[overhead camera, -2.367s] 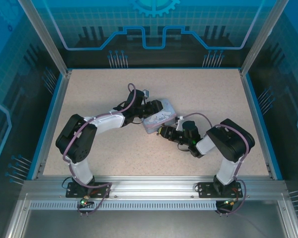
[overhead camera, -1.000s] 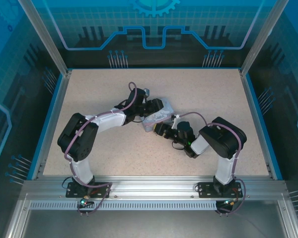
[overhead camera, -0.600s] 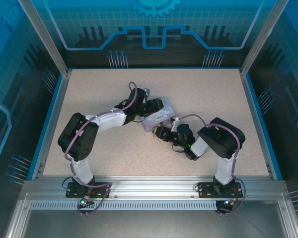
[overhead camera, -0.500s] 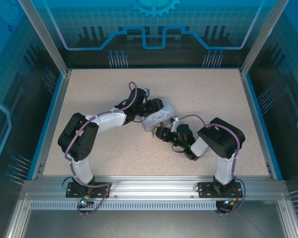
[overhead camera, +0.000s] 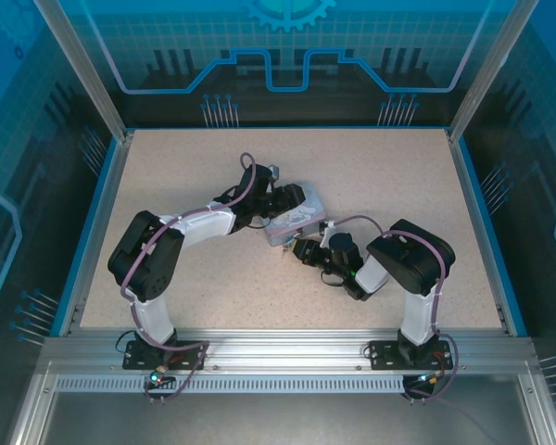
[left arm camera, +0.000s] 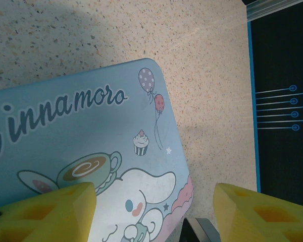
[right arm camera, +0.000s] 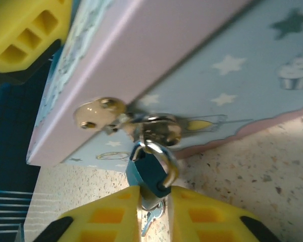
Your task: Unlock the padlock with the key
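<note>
We see the padlock point(right arm camera: 147, 174), small and dark teal, hanging by its metal shackle from the clasp point(right arm camera: 159, 128) on the side of a light-blue cartoon tin point(left arm camera: 91, 131), which sits near the middle of the speckled bench point(overhead camera: 398, 167). The key point(right arm camera: 151, 218) sticks out of the padlock's lower end, just above the bench. The right fingers point(right arm camera: 106, 217) stand narrow, one on each side of the key and touching the bottom of the padlock. We cannot tell whether they actually pinch the key. The left fingers point(left arm camera: 50, 212) stand wide at the tin's far end, one over the printed lid and the other past the tin's edge above the bench. From above, both arms meet at the tin point(overhead camera: 301, 215).
</note>
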Controlling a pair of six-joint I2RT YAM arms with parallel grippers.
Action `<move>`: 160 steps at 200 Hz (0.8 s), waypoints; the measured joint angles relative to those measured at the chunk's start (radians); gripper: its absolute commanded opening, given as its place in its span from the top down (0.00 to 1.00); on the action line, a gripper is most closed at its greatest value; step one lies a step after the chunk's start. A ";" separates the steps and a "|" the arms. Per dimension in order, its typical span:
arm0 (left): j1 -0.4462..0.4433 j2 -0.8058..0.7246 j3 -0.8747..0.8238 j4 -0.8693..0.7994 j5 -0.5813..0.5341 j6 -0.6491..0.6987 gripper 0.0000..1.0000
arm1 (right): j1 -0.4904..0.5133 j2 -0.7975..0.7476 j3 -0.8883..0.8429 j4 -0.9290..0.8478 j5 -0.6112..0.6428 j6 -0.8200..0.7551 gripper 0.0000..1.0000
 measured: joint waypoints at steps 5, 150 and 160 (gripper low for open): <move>0.000 0.000 0.000 0.000 0.000 0.000 0.36 | 0.000 0.000 -0.001 -0.002 0.002 0.001 0.87; -0.013 -0.005 -0.035 0.055 -0.005 0.000 0.36 | 0.000 -0.130 -0.017 -0.209 0.040 0.028 0.82; -0.014 -0.006 -0.040 0.062 -0.008 0.000 0.36 | 0.000 -0.131 -0.017 -0.214 0.040 0.025 0.79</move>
